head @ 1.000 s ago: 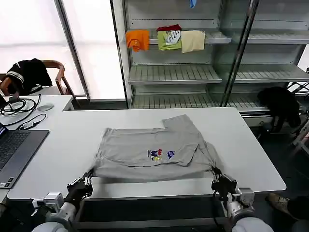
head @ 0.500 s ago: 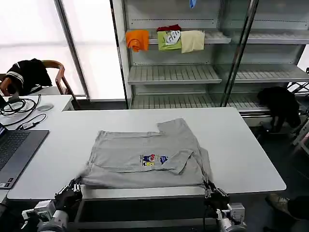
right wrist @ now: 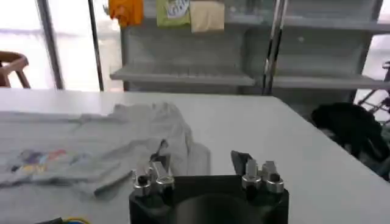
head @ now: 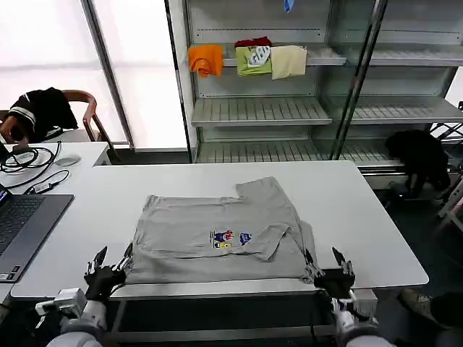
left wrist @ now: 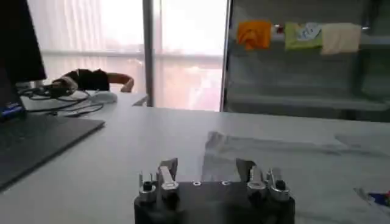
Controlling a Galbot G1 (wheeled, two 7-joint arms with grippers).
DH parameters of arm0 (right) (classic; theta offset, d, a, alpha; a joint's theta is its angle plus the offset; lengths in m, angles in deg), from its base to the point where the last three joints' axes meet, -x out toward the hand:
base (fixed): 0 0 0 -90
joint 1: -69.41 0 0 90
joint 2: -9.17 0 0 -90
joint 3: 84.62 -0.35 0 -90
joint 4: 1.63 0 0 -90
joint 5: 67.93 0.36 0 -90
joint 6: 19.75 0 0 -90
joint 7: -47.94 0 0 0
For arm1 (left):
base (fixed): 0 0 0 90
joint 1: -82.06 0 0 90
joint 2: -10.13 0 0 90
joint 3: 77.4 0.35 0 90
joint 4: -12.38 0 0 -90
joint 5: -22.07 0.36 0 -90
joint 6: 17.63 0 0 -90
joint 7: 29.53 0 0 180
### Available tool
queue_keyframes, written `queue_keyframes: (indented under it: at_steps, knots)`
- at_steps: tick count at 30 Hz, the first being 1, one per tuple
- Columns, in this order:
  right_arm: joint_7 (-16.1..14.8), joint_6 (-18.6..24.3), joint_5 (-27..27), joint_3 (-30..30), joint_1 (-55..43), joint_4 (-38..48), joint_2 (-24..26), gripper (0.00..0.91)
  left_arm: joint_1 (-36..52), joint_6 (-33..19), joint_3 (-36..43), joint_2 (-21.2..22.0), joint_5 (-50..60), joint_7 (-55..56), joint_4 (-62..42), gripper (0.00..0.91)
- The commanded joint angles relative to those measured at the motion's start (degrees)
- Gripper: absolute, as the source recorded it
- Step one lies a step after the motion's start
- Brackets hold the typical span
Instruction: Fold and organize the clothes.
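Both grippers, left gripper [head: 108,264] at seven o'clock and right gripper [head: 327,267] at five, gape wide and empty beside the shirt [head: 217,231] hem (released, seemingly); next, regrasp for folding.

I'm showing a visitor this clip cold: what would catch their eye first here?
Probably the light grey shirt with a small multicolour chest print, lying partly folded across the near half of the white table. Next, the left tool and right tool, both open, sit at the table's near edge by the shirt's two near corners. Behind, orange, green and cream garments brighten an upper shelf.
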State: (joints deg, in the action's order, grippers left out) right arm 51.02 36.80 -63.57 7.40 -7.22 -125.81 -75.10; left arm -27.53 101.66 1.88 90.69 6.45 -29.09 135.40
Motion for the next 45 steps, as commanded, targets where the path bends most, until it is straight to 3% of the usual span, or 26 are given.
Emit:
queue_keyframes:
  at_steps: [1, 2, 5, 9, 14, 21, 29, 32, 34, 37, 39, 40, 41, 43, 45]
  knots:
    - [-3.0, -0.05, -0.83, 1.84, -21.2, 13.13, -1.96, 0.907, 19.09, 3.77, 2.81, -2.17, 0.65, -7.25, -10.12, 0.907]
    - [-1.54, -0.04, -1.0, 2.68, -24.96, 18.38, -2.89, 0.907, 22.47, 3.77, 3.5, -2.95, 1.74, -6.88, -13.22, 0.907]
    - [-1.84, 0.0, -1.58, 2.92, -32.98, 31.77, -6.05, 0.907, 29.07, 3.85, 5.27, -4.3, 2.06, -7.16, -22.1, 0.907]
    - [-4.92, 0.19, -6.84, 0.46, -43.59, 49.36, -9.83, 0.907, 36.38, 3.84, 6.1, -5.62, 2.94, -11.43, -34.2, 0.907]
    - [-8.5, 0.62, -10.26, -3.26, -50.22, 61.87, -10.73, 0.907, 41.82, 3.75, 6.7, -7.27, 9.01, -16.02, -44.75, 0.907]
    - [-12.25, 3.46, -12.18, -4.34, -51.97, 67.1, -10.73, 0.907, 44.25, 3.67, 6.66, -7.32, 12.31, -17.74, -51.87, 0.907]
    - [-12.46, 4.4, -12.49, -4.42, -52.1, 68.85, -10.73, 0.907, 45.48, 2.58, 7.06, -6.98, 15.03, -17.73, -55.65, 0.907]
    - [-12.89, 4.66, -12.46, -4.17, -52.12, 68.88, -10.73, 0.846, 45.73, 2.36, 7.14, -6.87, 15.37, -17.72, -56.45, 0.907]
    - [-13.09, 4.72, -12.37, -3.91, -52.19, 68.89, -10.73, 0.796, 45.73, 2.29, 7.22, -6.89, 15.57, -17.72, -56.67, 0.856]
    - [-13.61, 4.79, -11.71, -3.19, -52.12, 68.7, -10.73, 0.584, 45.47, 2.17, 7.36, -6.9, 15.55, -17.87, -56.49, 0.524]
    - [-13.89, 4.78, -11.62, -2.61, -51.97, 68.57, -10.73, 0.131, 45.19, 2.17, 7.5, -6.87, 15.55, -18.05, -56.16, 0.383]
    - [-13.83, 4.72, -11.66, -2.21, -51.87, 68.56, -10.73, 0.02, 45.12, 2.17, 7.5, -6.79, 15.58, -18.24, -56.14, 0.333]
    - [-13.63, 4.48, -11.77, -1.77, -51.76, 68.58, -10.73, 0.0, 45.05, 2.17, 7.49, -6.74, 15.69, -18.29, -56.18, 0.262]
    - [-13.12, 3.78, -12.37, -1.07, -51.49, 68.55, -10.73, 0.0, 44.83, 2.17, 7.49, -6.61, 15.92, -18.69, -56.22, 0.242]
    - [-13.12, 3.04, -13.55, -1.06, -51.24, 68.61, -10.73, 0.0, 44.68, 2.16, 7.41, -6.47, 15.99, -18.95, -56.26, 0.151]
